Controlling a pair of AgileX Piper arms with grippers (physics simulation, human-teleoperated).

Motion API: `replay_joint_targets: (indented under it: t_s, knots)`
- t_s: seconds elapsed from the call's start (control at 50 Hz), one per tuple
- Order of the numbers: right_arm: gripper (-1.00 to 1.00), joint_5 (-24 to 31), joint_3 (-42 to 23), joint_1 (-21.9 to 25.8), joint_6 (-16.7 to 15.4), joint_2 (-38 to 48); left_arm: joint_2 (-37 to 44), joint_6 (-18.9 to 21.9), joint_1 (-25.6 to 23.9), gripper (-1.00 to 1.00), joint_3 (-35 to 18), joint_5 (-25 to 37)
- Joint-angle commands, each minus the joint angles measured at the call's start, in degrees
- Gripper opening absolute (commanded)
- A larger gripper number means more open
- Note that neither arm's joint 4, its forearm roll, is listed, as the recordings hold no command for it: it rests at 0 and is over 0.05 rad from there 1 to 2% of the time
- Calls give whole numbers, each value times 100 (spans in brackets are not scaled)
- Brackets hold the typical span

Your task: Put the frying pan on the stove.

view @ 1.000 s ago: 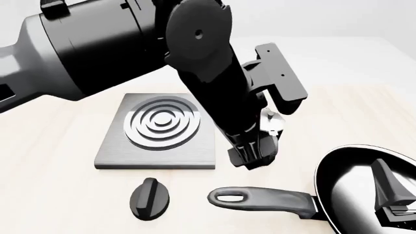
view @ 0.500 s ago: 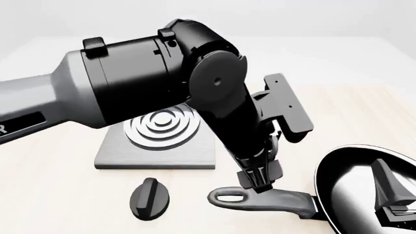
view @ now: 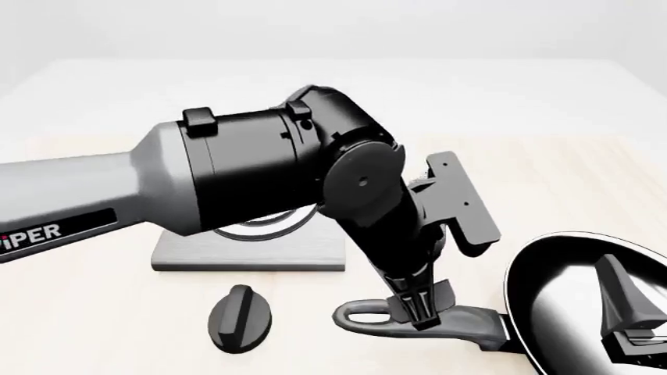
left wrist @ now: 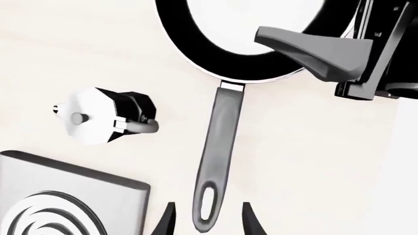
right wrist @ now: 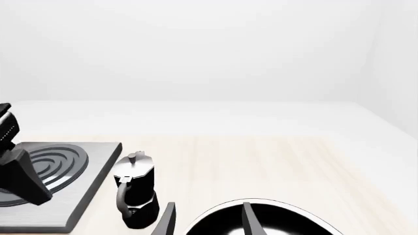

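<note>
The frying pan (view: 563, 301) lies at the table's near right, its long handle (view: 474, 322) pointing left with the loop hole (view: 365, 316) at the end. My left gripper (view: 422, 308) is down at that handle. In the left wrist view it (left wrist: 209, 223) is open, one fingertip on each side of the handle (left wrist: 219, 142) near the loop. The stove (view: 250, 254) sits left of centre, mostly hidden behind my left arm. Low over the pan's bowl (right wrist: 290, 220) hangs my right gripper (view: 625, 312), open and empty (right wrist: 209, 220).
A black oval knob (view: 240, 316) lies in front of the stove, left of the handle's loop. A small moka pot (left wrist: 104, 115) stands between stove (left wrist: 65, 196) and pan (left wrist: 196, 58), hidden by my left arm in the front view.
My left arm has dropped lower and swung toward the near edge, bringing its gripper from above the table down onto the pan handle. Pan, knob and right gripper have not moved.
</note>
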Motion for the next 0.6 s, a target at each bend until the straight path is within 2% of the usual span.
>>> replay_joint_targets:
  t_s: [0.02, 0.18, 0.6]
  knots:
    - [100, -2, 2, -1, 0, 0, 55, -74, -9, 100, 221, -266]
    - [100, -3, 3, -1, 0, 0, 149, -203, -138, 100, 319, -504]
    - [100, -9, 5, -3, -1, 4, 274, -222, -89, 100, 608, -826]
